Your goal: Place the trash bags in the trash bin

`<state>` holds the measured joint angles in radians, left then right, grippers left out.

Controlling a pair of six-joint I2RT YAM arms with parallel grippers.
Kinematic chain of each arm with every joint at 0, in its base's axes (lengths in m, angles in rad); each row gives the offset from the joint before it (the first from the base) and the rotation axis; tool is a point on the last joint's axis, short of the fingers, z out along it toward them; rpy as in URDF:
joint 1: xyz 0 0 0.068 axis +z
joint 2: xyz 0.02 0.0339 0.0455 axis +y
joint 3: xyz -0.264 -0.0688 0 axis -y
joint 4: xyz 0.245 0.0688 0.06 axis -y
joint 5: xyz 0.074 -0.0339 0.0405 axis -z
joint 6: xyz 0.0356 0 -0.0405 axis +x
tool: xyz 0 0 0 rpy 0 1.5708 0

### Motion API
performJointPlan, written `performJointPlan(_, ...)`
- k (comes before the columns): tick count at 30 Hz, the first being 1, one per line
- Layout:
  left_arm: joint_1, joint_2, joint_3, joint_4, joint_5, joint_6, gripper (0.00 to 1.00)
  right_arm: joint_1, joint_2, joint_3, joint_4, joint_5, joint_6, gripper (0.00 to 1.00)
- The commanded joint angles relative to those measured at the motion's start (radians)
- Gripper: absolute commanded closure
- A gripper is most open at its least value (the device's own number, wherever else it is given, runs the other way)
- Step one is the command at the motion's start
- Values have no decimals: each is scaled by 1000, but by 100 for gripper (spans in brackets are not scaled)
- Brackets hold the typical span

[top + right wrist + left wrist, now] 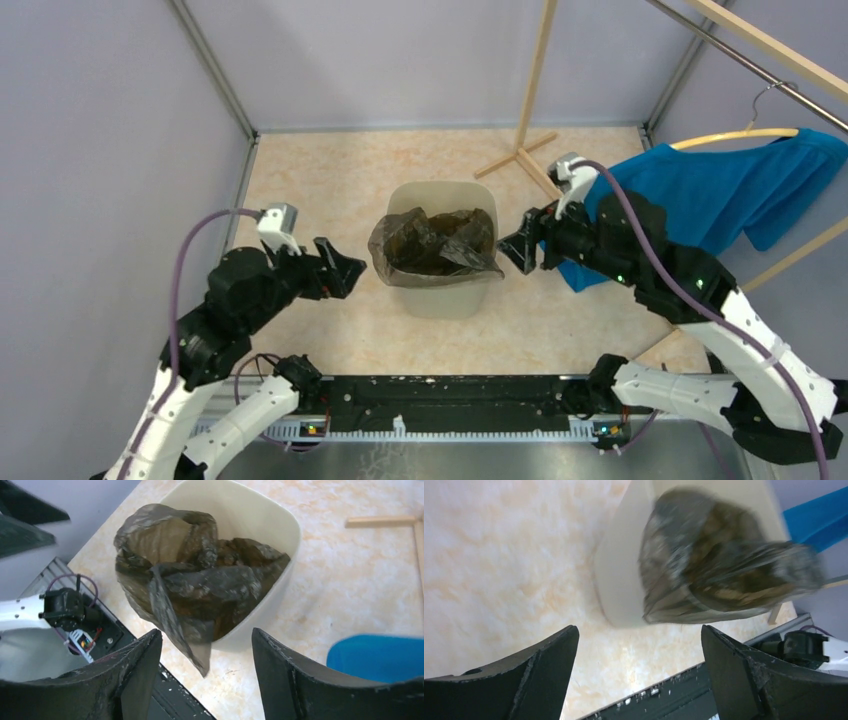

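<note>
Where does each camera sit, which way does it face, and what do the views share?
Top external: above and behind the arms, looking down on trash bin and trash bag; both arms, left gripper, right gripper show.
Left wrist: left arm, facing the bin's side; own open fingers below.
Right wrist: right arm, looking into the bin; own open fingers below.
Shared: bin and bag.

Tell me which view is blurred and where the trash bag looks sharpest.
Left wrist view: the trash bag is smeared by motion blur, and the trash bin is soft too. Right wrist view: the bag's wrinkles are crisp; the blue cloth at the edge and the other gripper's fingers are soft. Top view: evenly lit and sharp.
</note>
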<state>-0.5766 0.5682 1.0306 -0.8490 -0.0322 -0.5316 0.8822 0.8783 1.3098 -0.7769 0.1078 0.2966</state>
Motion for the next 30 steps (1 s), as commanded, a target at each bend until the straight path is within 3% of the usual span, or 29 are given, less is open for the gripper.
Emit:
performJointPlan(1,-1,127,197,37,89,241,1,37,156,163,-137,-135,-89,30)
performJointPlan(4,-1,256,300,41,147,332,1,115,237,241,-167,-112,-116,21)
performJointPlan(9,-1,389,344,89,132,426,1,273,383,320,-235,151,-159,15)
performJointPlan(12,-2,454,357,103,124,458,2,285,434,316,-216,221,-171,14)
performJointPlan(20,-6,530,360,139,110,490,2,284,483,341,-113,286,-212,14)
performJointPlan(24,-10,554,355,159,85,484,7,274,482,339,-64,283,-222,15)
performJointPlan(27,-10,565,354,180,125,482,11,254,485,332,-43,223,-214,22)
performJointPlan(30,-12,563,349,204,187,481,7,244,481,324,-29,192,-207,29)
